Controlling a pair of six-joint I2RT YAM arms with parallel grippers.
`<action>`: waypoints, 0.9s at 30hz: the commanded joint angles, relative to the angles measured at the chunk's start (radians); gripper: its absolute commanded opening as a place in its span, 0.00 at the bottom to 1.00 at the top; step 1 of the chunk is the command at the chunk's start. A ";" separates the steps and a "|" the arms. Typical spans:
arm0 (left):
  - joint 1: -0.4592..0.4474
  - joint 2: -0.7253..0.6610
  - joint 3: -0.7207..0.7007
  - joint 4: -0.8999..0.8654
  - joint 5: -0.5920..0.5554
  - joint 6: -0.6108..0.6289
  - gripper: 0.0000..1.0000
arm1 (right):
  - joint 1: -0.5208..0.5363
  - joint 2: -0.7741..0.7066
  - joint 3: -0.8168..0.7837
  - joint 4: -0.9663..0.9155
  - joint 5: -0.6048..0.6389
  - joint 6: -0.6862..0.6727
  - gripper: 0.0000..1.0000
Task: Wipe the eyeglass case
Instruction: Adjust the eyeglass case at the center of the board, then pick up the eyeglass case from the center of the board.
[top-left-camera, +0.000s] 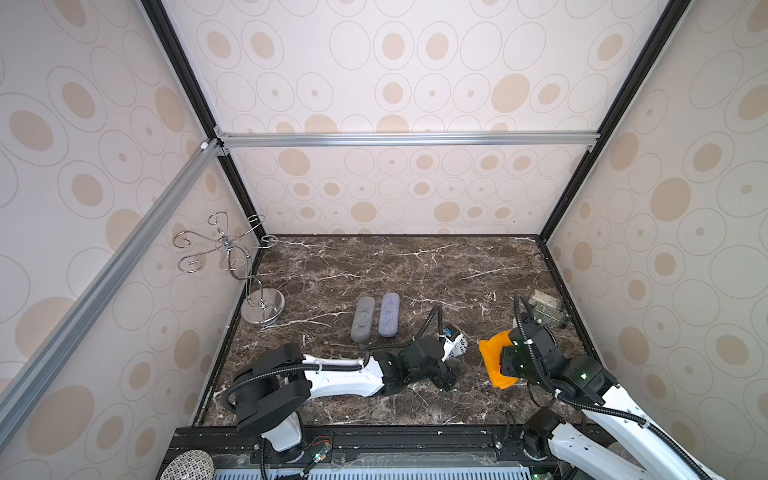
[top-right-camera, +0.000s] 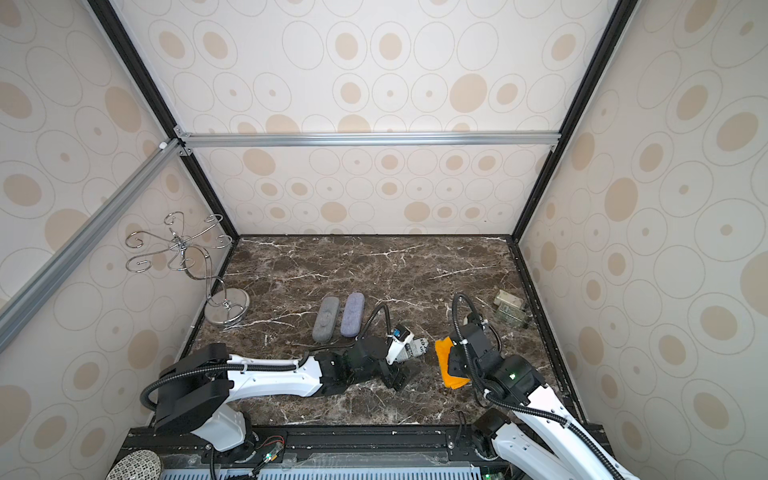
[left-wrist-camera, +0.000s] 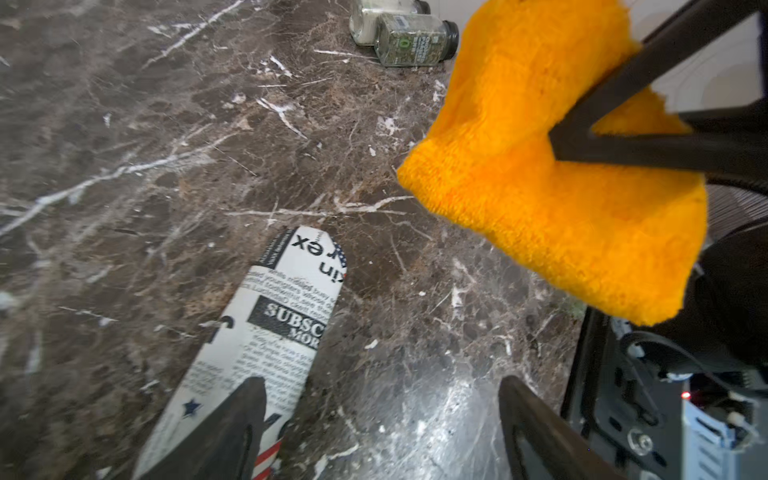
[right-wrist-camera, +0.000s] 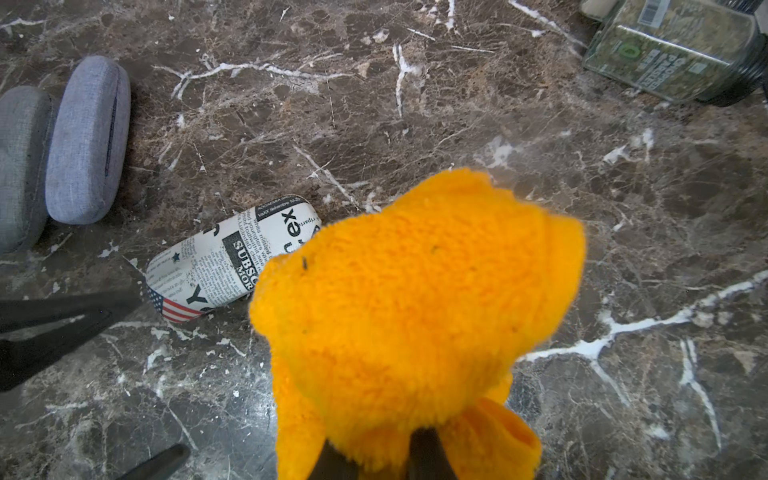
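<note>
Newsprint eyeglass case (left-wrist-camera: 282, 328) looked stiff and light; grab mid-body. Left gripper (left-wrist-camera: 380, 384) gaped, right gripper (right-wrist-camera: 380, 451) clamped orange cloth (right-wrist-camera: 415, 299).

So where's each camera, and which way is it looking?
Top views: high in front, facing down at the marble table; left arm and right arm show.
Left wrist: on the left arm, facing the printed case and orange cloth; open left pincer shows.
Right wrist: on the right arm, facing the table; right pincer shut on cloth.
Wrists share case, cloth.
</note>
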 joint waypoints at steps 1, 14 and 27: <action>0.042 -0.019 0.006 -0.150 -0.013 0.182 0.88 | 0.003 -0.012 -0.003 0.007 -0.012 -0.013 0.00; 0.139 0.146 0.129 -0.225 -0.003 0.431 0.95 | 0.003 -0.015 -0.013 0.027 -0.062 -0.037 0.00; 0.148 0.282 0.183 -0.192 0.018 0.460 0.86 | 0.002 -0.017 -0.017 0.035 -0.076 -0.045 0.00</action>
